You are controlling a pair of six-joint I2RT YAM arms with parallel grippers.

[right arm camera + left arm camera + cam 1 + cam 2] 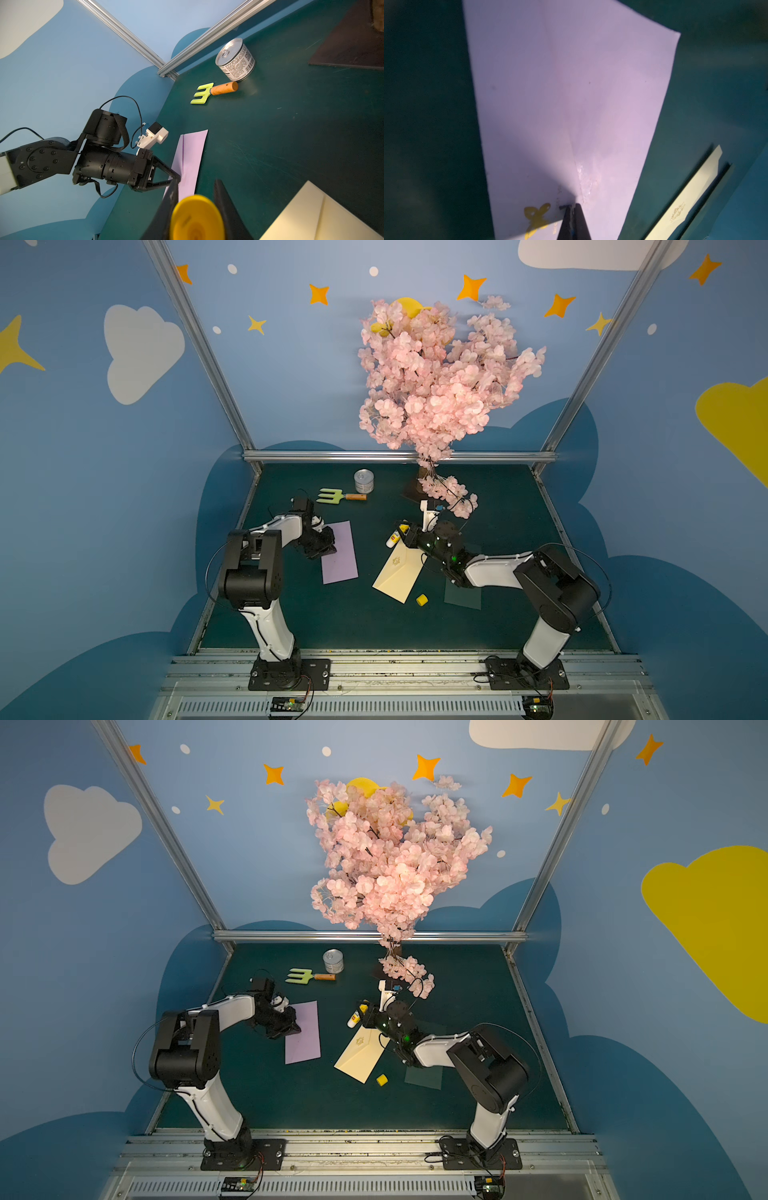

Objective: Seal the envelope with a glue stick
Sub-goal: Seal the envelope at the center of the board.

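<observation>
Yellow glue stick [392,538] clamped in the outstretched right claw [403,531]; left claw [572,207] clenched, angled down.

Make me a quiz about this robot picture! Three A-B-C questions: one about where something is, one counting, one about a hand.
1. Where is the small yellow plastic cap?
A) on the dark green table, beside the pale cream-yellow paper envelope
B) on the lilac paper envelope
C) on the yellow plastic glue stick

2. How many envelopes are there?
A) one
B) two
C) three

3. The right hand is:
A) open, empty
B) shut on the glue stick
C) pressing the lilac envelope

Answers:
1 A, it lies by the cream envelope's corner.
2 C, cream, lilac and a dark green paper envelope.
3 B, it clamps the stick.
</observation>
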